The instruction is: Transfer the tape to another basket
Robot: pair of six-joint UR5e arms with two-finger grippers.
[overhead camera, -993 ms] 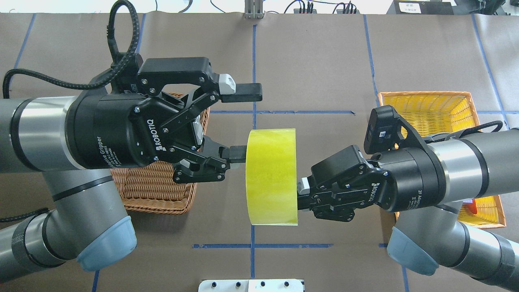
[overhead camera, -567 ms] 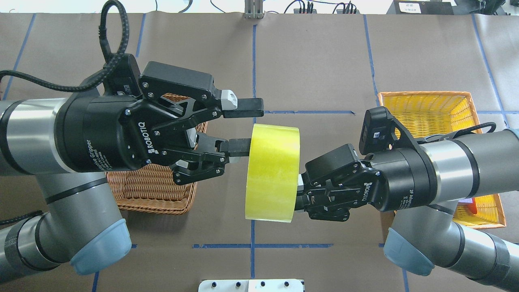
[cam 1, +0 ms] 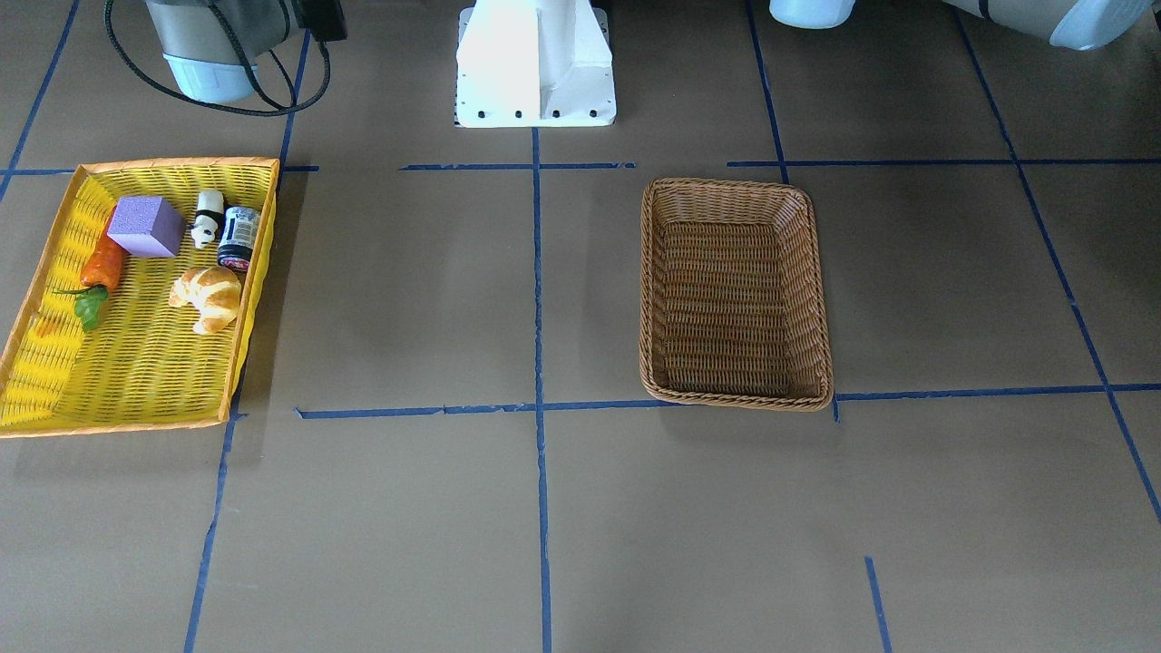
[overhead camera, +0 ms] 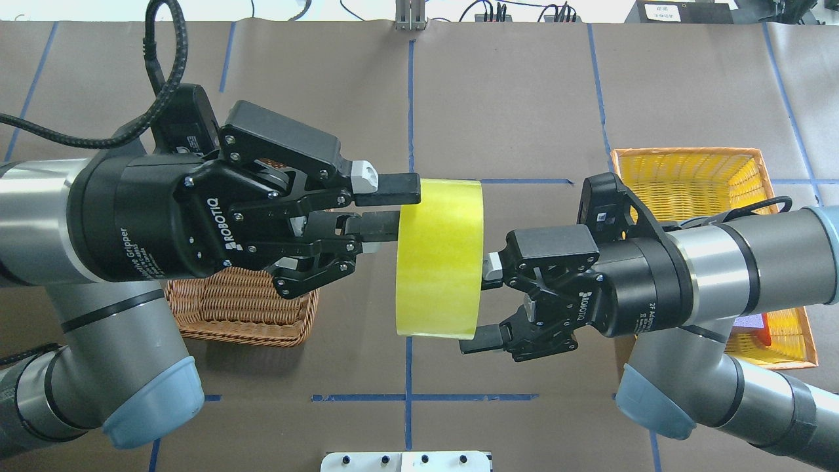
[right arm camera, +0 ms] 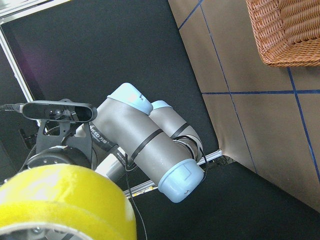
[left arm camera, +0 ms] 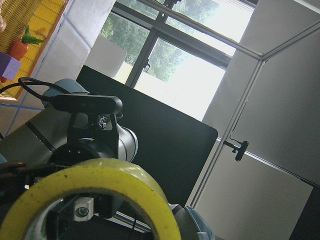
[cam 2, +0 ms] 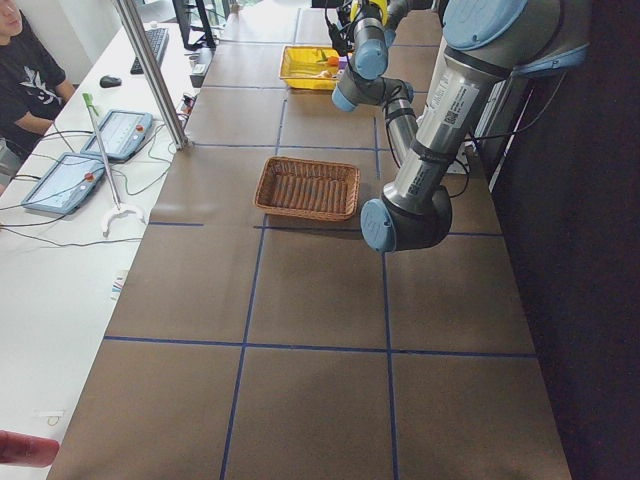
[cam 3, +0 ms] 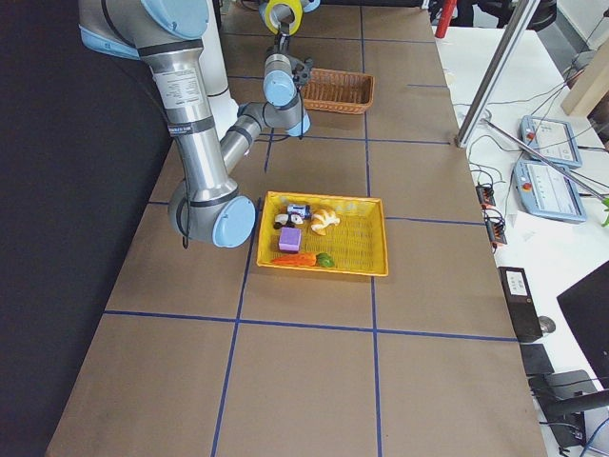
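- Yellow-green tape point(overhead camera: 438, 255) is hanging above the worktop point(overhead camera: 524, 98), its rim clamped in the left jaws.
- The right jaws are gaping beside it, gripping nothing.

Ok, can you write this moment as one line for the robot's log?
hand-over in air | left gripper: shut on tape | right gripper: open | basket: without tape
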